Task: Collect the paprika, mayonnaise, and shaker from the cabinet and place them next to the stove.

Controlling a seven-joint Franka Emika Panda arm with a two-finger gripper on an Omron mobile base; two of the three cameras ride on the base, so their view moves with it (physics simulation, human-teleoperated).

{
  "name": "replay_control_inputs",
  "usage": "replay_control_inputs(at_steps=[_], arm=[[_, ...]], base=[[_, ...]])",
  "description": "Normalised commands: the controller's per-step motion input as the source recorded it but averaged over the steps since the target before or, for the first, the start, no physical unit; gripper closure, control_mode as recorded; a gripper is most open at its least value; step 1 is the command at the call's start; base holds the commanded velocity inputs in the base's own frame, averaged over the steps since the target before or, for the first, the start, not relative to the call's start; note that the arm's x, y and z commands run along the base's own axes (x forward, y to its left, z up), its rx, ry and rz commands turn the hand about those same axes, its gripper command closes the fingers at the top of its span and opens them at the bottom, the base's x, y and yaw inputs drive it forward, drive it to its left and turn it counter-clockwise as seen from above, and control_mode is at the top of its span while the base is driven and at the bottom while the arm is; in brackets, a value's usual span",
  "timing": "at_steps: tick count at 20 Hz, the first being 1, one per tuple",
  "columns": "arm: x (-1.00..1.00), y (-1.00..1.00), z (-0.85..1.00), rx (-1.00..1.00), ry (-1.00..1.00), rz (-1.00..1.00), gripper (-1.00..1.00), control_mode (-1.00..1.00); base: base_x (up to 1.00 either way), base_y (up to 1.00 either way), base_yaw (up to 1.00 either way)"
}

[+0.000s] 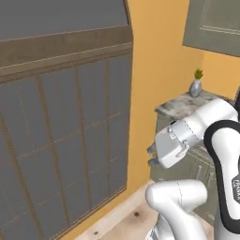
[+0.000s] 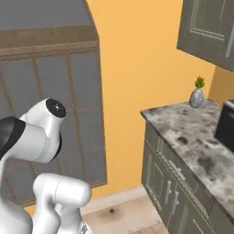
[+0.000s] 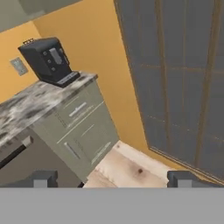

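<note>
My gripper [image 3: 113, 178] is open with nothing between its fingertips [image 3: 43, 178]. It hangs in the air in front of the orange wall, well above the wooden floor. In the left base view the gripper [image 1: 151, 157] points left, toward the big grey window. An olive wall cabinet [image 2: 208, 27] hangs at the upper right with its door shut; the same cabinet [image 1: 215, 23] is far above and to the right of my hand. The paprika, mayonnaise, shaker and stove are out of view.
A marble counter [image 2: 192, 137] over olive drawers runs along the right, with a small potted plant [image 2: 197, 95] at its far end. A black coffee machine [image 3: 48, 61] stands on the counter [image 3: 30, 105]. The slatted grey window [image 1: 61, 140] fills the left. Wooden floor [image 3: 127, 168] lies below.
</note>
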Motion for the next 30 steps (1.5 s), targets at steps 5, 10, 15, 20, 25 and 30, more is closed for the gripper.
replay_control_inputs(at_steps=[5, 10, 15, 20, 25, 30], arm=[[0.00, 0.00, 0.00, 0.00, 0.00, 0.00, -1.00, 1.00], [0.00, 0.00, 0.00, 0.00, 0.00, 0.00, -1.00, 1.00], [0.00, 0.00, 0.00, 0.00, 0.00, 0.00, -1.00, 1.00], [0.00, 0.00, 0.00, 0.00, 0.00, 0.00, -1.00, 1.00], [0.00, 0.00, 0.00, 0.00, 0.00, 0.00, -1.00, 1.00], [0.00, 0.00, 0.00, 0.00, 0.00, 0.00, -1.00, 1.00]], base=[[0.08, 0.07, 0.66], [0.02, 0.08, 0.68], [0.00, 0.11, 0.67], [0.25, 0.03, 0.63], [0.56, 0.00, 0.56], [0.56, 0.00, 0.54]])
